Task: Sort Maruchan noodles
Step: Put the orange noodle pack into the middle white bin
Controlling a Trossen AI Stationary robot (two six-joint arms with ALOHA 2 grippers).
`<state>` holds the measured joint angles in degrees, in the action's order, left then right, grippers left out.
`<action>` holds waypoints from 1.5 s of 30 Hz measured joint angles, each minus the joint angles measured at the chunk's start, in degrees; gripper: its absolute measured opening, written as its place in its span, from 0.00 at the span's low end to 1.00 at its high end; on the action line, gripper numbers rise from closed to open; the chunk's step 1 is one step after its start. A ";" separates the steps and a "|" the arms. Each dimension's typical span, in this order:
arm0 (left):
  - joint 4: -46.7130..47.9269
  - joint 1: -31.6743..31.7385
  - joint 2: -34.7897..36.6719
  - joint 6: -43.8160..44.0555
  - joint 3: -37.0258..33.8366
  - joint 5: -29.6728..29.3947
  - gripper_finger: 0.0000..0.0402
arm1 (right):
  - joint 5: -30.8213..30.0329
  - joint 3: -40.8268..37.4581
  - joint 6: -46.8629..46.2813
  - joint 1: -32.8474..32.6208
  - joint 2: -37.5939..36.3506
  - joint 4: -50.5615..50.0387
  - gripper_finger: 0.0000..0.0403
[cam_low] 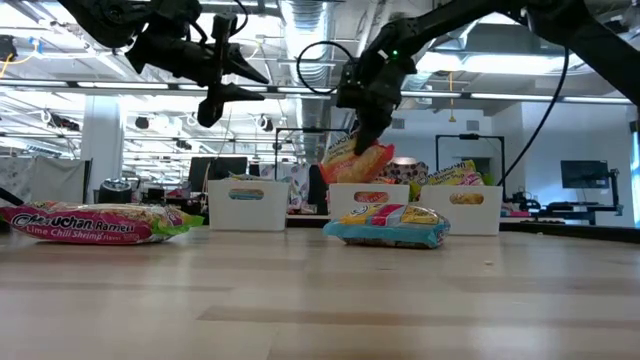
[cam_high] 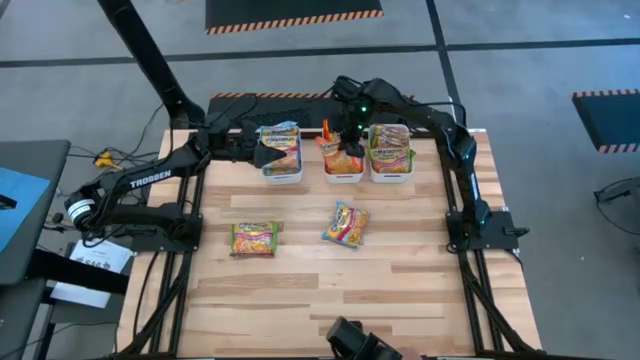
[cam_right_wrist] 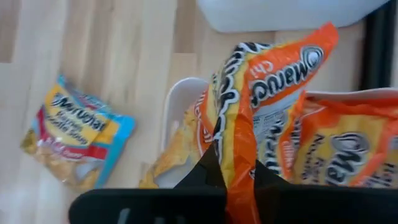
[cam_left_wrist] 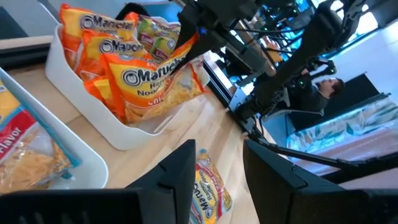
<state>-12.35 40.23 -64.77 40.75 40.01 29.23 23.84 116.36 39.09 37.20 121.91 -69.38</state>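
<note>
While the right gripper (cam_right_wrist: 233,177) pinches an orange Maruchan packet (cam_right_wrist: 261,106) above the middle bin (cam_high: 343,175) near the table's far edge, the left gripper (cam_left_wrist: 217,171), apparently empty, hangs open.

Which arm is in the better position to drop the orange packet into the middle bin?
The right arm. Its gripper is shut on the orange packet directly over the middle bin. The left gripper hangs open and empty beside the left bin.
</note>
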 joint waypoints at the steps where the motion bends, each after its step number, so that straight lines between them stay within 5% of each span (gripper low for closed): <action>1: 0.01 0.00 0.00 0.00 0.00 -0.11 0.30 | -0.59 0.00 0.03 -0.10 0.00 0.35 0.02; 13: 0.03 0.00 0.00 -3.69 -0.02 -0.13 0.30 | -10.53 0.02 -1.20 -3.05 1.20 -0.36 0.16; 23: 0.10 0.00 0.00 -7.29 -0.04 0.27 0.30 | -12.89 0.02 -7.44 -3.59 0.99 -3.10 0.41; 29: 0.10 0.00 0.00 -7.32 -0.04 0.22 0.30 | -14.00 0.65 -10.29 -3.51 0.82 -13.06 0.53; 45: 0.45 0.00 -0.02 -6.91 -0.04 -2.29 0.30 | -13.23 0.68 -26.63 -3.21 0.83 -19.92 0.51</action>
<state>-11.90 40.23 -64.79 33.84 39.97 26.94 10.61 117.03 12.46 33.99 122.74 -89.31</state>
